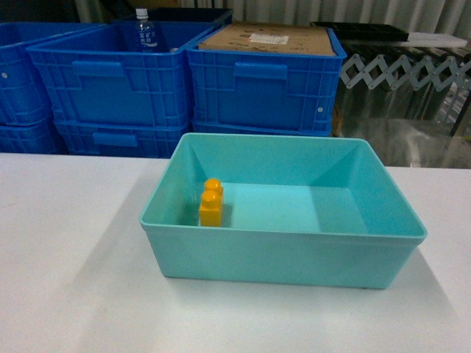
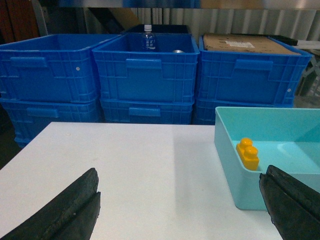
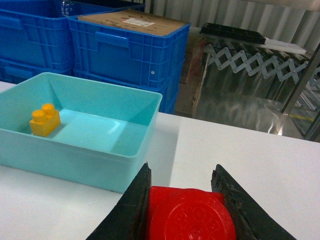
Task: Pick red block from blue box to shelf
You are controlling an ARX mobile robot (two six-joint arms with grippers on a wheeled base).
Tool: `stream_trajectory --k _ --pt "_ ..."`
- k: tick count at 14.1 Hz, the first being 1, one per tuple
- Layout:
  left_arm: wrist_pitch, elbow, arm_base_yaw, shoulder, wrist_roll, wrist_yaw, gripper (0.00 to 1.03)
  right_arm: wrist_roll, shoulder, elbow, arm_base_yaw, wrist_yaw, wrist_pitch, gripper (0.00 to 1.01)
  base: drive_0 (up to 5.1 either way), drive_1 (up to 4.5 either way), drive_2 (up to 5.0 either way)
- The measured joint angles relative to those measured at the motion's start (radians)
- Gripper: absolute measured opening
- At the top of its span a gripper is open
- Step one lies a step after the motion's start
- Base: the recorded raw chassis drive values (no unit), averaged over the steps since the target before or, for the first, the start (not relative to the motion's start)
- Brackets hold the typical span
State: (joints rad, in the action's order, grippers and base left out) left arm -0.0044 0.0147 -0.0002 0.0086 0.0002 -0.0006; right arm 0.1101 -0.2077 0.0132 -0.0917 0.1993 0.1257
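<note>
Red plastic, studded and rounded on top, fills the bottom centre of the right wrist view: the small red toy block [image 3: 192, 215] sits clamped between the two black fingers of the right gripper [image 3: 182, 200], above the white table [image 3: 240, 150] and outside the tray. To the left of that frame lies the shallow pale turquoise plastic box [image 3: 125, 150], smooth-walled with rounded corners. Inside it, against its left wall in the head view, stands one yellow-orange two-stud brick [image 1: 211, 204]; the rest of its floor shows bare turquoise.

In the left wrist view the left gripper [image 2: 180, 210] has its black fingers [image 2: 65, 210] spread wide at the lower corners of the frame, holding nothing, with the tray's near corner at right.

Behind the table, across the upper part of the head view, stacked dark-blue ribbed plastic crates [image 1: 118, 88] stand in a row. One holds a clear plastic bottle [image 1: 146, 33]; the one to its right is covered by a brown cardboard sheet [image 1: 265, 37]. At upper right, shiny metal surfaces and a grey scissor-lattice gate [image 1: 405, 70] appear.
</note>
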Motion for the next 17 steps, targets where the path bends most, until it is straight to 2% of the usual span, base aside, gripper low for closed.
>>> stream_trajectory --k 17 --pt "0.000 0.000 0.000 0.000 0.000 0.000 0.98 0.000 0.000 0.000 0.000 0.000 0.000 0.29 -1.4 -1.44 -1.4"
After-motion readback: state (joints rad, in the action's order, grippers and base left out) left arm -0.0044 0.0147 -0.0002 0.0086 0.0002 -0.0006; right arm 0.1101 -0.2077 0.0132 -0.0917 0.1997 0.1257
